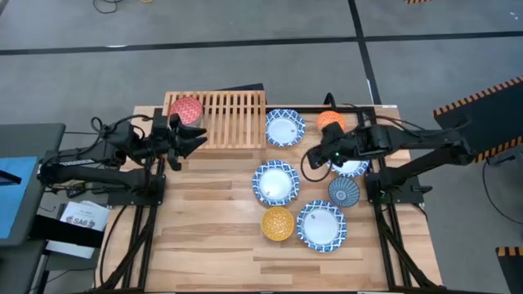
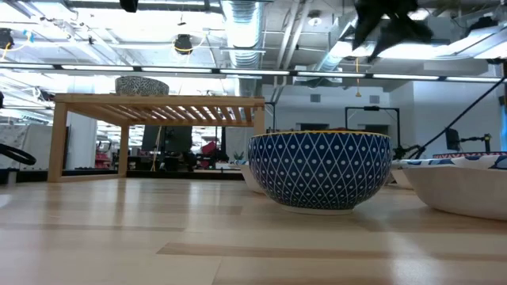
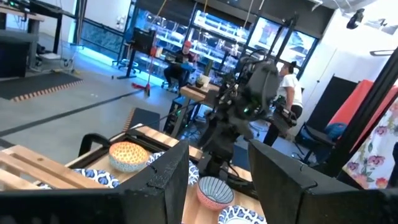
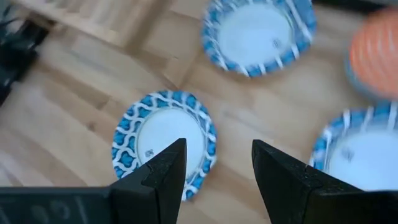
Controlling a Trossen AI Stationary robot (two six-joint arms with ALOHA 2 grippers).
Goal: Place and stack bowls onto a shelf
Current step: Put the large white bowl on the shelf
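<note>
The light-wood slatted shelf [image 1: 225,118] stands at the table's far side, and the red bowl [image 1: 186,110] rests on its left end, seen on top of the shelf in the low view [image 2: 142,85]. My left gripper [image 1: 198,140] hovers open and empty just in front of that bowl, near the shelf's front edge. My right gripper [image 1: 310,159] hangs open above the table; in its wrist view the fingers [image 4: 217,149] stand over a wide blue-and-white bowl [image 4: 163,140]. The other bowls sit upright on the tabletop to the shelf's right.
On the table are blue-and-white bowls [image 1: 284,127], [image 1: 275,181], [image 1: 321,225] and one under the right arm [image 1: 351,167], the orange bowl [image 1: 331,120], the dark blue bowl [image 1: 344,192] and the yellow bowl [image 1: 278,222]. People sit in the room beyond [image 3: 183,56].
</note>
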